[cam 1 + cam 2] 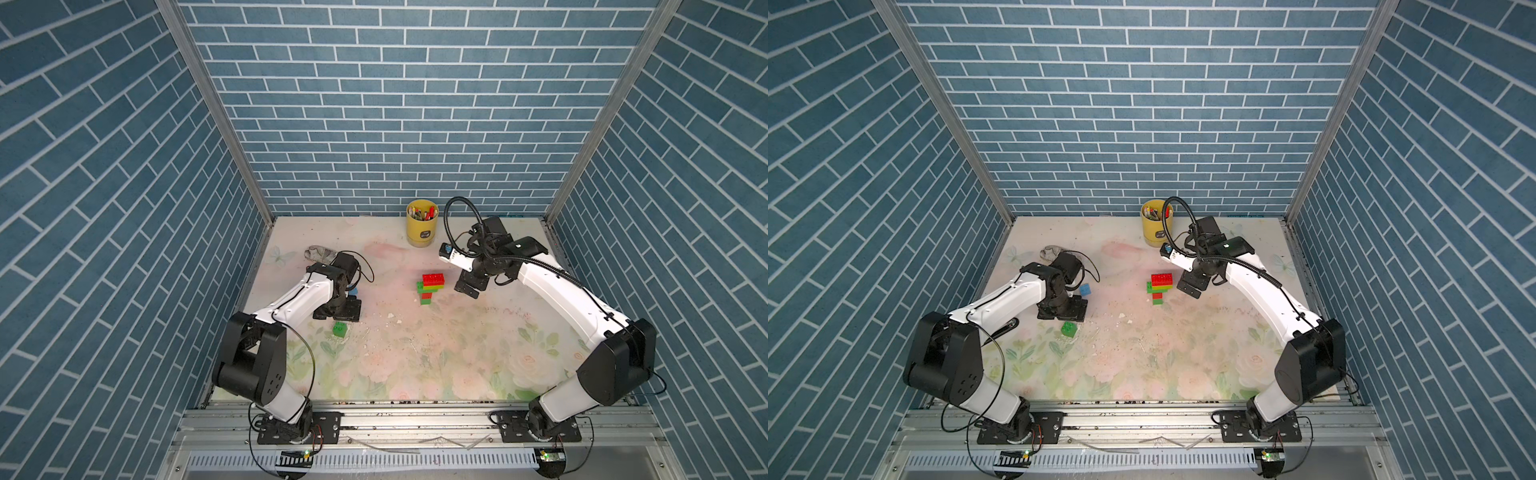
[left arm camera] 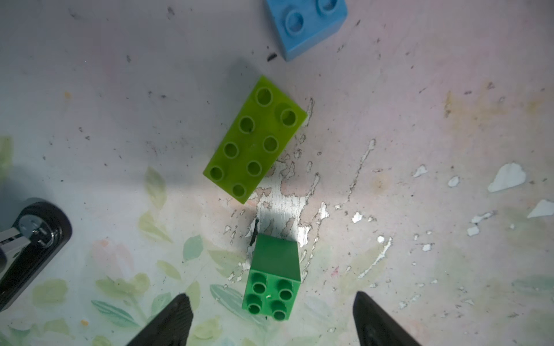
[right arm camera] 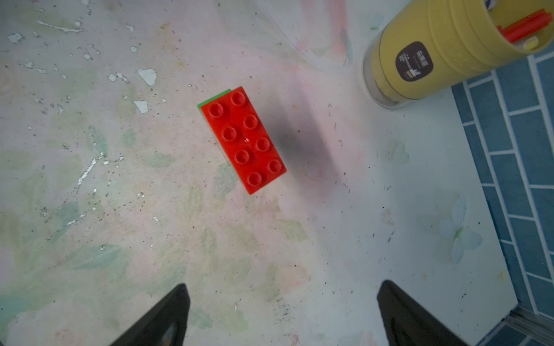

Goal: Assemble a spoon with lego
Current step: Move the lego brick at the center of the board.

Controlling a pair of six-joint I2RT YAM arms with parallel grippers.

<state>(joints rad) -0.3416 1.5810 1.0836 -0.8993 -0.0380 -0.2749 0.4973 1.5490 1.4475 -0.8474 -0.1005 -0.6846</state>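
The partly built spoon stands upright mid-table in both top views, a red oblong brick on top, lime and green below, then a narrow red-and-green stem. My right gripper hangs open just right of it, touching nothing. My left gripper is open above the table at the left. Its wrist view shows a lime oblong brick, a dark green square brick lined up between the fingertips with clear gaps on both sides, and a light-blue brick further off.
A yellow cup of pens stands at the back of the table. A crumpled grey cloth lies behind the left arm. The floral table cover is worn, with white flakes scattered. Blue brick-pattern walls enclose three sides.
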